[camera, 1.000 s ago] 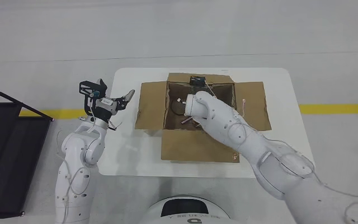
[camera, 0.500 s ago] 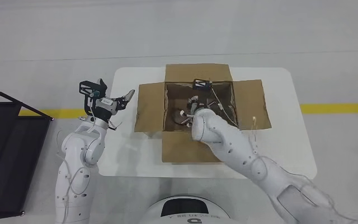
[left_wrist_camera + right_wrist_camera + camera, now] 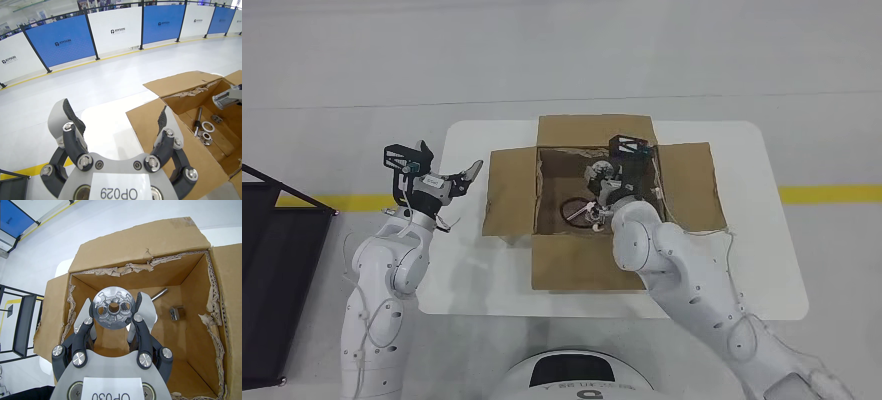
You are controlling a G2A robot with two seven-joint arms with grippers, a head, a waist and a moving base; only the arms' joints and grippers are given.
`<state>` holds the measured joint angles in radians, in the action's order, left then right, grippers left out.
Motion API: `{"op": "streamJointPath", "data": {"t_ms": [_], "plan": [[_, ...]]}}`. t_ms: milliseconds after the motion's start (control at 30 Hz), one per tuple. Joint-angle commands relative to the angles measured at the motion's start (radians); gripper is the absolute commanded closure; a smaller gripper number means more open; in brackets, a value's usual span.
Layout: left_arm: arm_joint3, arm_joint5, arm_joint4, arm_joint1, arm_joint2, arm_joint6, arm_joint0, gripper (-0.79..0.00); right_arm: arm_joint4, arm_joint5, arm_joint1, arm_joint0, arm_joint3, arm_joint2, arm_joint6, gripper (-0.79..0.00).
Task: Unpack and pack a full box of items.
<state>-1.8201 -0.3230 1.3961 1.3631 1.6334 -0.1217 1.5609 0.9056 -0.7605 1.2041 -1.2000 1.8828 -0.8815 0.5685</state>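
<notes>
An open cardboard box (image 3: 572, 262) stands mid-table with its flaps spread. My right gripper (image 3: 114, 309) hangs over the box's inside (image 3: 599, 183), shut on a round slotted metal disc (image 3: 113, 310) gripped by its rim. On the box floor lie a steel rod (image 3: 159, 294), a small metal block (image 3: 174, 313) and two metal rings (image 3: 207, 126). My left gripper (image 3: 115, 107) is open and empty above the table, left of the box (image 3: 447, 180).
The white table (image 3: 482, 270) has bare room left and right of the box. Torn cardboard edges (image 3: 122, 270) line the box's rim. A black rack (image 3: 272, 260) stands on the floor beyond the table's left side.
My right arm has shifted slightly rightward over the box and its wrist has risen from the box's inside. The left arm has kept still.
</notes>
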Motion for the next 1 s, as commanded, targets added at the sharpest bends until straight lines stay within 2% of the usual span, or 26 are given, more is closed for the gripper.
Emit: {"op": "streamJointPath", "data": {"t_ms": [0, 133, 300, 433, 500, 633, 733, 867, 967], "plan": [[0.000, 0.000, 0.000, 0.000, 0.000, 0.000, 0.000, -0.785, 0.001, 0.002, 0.003, -0.016, 0.006, -0.007, -0.050, 0.000], [0.000, 0.000, 0.000, 0.000, 0.000, 0.000, 0.000, -0.785, -0.112, -0.010, -0.010, -0.146, 0.211, -0.181, -0.118, 0.000], [0.000, 0.000, 0.000, 0.000, 0.000, 0.000, 0.000, -0.785, -0.203, 0.034, -0.037, -0.443, 0.457, -0.497, -0.206, 0.000], [0.000, 0.000, 0.000, 0.000, 0.000, 0.000, 0.000, -0.785, -0.380, 0.105, -0.031, -0.629, 0.467, -0.734, -0.319, 0.000], [0.000, 0.000, 0.000, 0.000, 0.000, 0.000, 0.000, -0.785, -0.448, 0.103, -0.025, -0.701, 0.460, -0.828, -0.354, 0.000], [0.000, 0.000, 0.000, 0.000, 0.000, 0.000, 0.000, -0.785, -0.527, 0.111, -0.018, -0.770, 0.401, -0.941, -0.368, 0.000], [0.000, 0.000, 0.000, 0.000, 0.000, 0.000, 0.000, -0.785, -0.529, 0.098, -0.019, -0.789, 0.353, -0.987, -0.319, 0.000], [0.000, 0.000, 0.000, 0.000, 0.000, 0.000, 0.000, -0.785, -0.469, 0.064, -0.031, -0.786, 0.295, -1.019, -0.196, 0.000], [0.000, 0.000, 0.000, 0.000, 0.000, 0.000, 0.000, -0.785, -0.369, 0.029, -0.046, -0.758, 0.246, -1.019, -0.085, 0.000]]}}
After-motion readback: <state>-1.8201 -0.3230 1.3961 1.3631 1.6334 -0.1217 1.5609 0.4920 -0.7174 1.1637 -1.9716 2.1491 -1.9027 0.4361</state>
